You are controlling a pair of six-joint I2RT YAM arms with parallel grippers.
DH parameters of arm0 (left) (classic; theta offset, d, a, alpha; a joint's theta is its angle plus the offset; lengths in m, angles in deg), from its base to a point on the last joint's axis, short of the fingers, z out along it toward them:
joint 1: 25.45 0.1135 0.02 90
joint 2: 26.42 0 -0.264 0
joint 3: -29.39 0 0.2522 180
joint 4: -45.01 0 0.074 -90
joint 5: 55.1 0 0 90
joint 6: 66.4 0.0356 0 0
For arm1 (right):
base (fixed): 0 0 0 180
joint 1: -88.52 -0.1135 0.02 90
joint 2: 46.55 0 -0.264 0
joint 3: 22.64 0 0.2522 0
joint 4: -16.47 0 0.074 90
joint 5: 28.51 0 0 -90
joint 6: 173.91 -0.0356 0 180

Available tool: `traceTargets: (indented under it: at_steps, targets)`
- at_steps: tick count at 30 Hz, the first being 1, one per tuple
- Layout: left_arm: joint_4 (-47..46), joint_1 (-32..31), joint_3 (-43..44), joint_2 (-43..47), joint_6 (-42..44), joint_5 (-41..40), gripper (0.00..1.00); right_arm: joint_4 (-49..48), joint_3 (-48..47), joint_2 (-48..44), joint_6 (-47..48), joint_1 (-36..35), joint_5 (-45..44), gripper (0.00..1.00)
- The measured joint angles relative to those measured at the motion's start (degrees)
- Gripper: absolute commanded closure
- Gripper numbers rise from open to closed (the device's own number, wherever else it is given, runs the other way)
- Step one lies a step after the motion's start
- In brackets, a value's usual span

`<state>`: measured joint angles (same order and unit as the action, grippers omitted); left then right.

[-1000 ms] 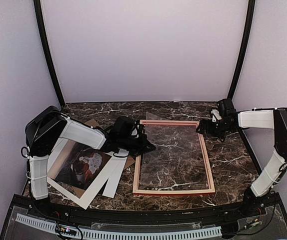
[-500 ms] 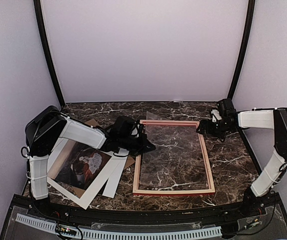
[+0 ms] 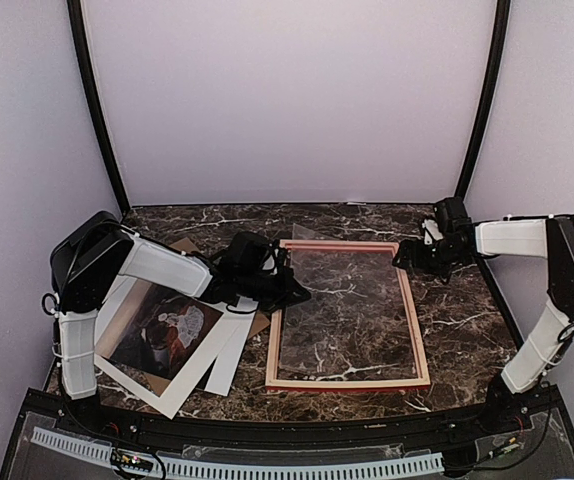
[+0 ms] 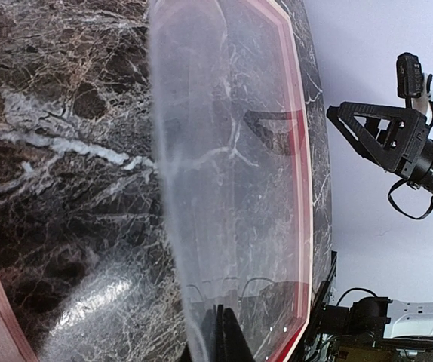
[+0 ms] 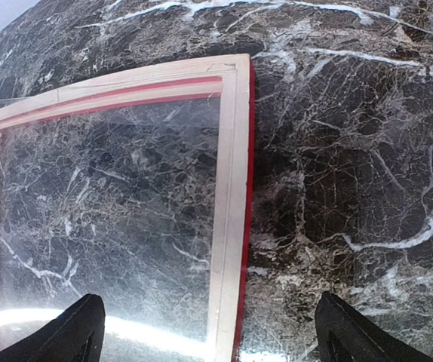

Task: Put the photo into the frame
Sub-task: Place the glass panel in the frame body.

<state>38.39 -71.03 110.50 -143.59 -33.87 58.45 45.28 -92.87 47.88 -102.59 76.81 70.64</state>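
Nothing is moving: we are keeping our left gripper [image 3: 285, 290] at the clear pane [image 4: 224, 188] in the frame [image 3: 347, 383], its grip untellable, and our right gripper [image 5: 216, 332] spread open, so the photo [image 3: 162, 332] is waiting.

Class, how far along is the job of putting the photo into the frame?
Done: the frame lies back-up on the table, a clear pane over its opening, one corner past the far rail. In hand: the left gripper is at the pane's left edge; the right gripper hangs open by the far right corner. To do: the photo lies on the white mat, outside the frame, ungripped.
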Motion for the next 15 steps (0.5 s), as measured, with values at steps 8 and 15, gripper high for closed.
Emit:
traceTargets:
  at_steps: [8, 15]
  targets:
    - [0.55, 0.00, 0.00, 0.00, 0.00, -0.02, 1.00, 0.07, -0.07, 0.31, 0.02, 0.00, -0.02, 0.01]
    - [0.59, 0.02, 0.00, 0.00, 0.02, -0.02, 1.00, 0.11, -0.11, 0.31, 0.02, 0.00, -0.02, 0.01]
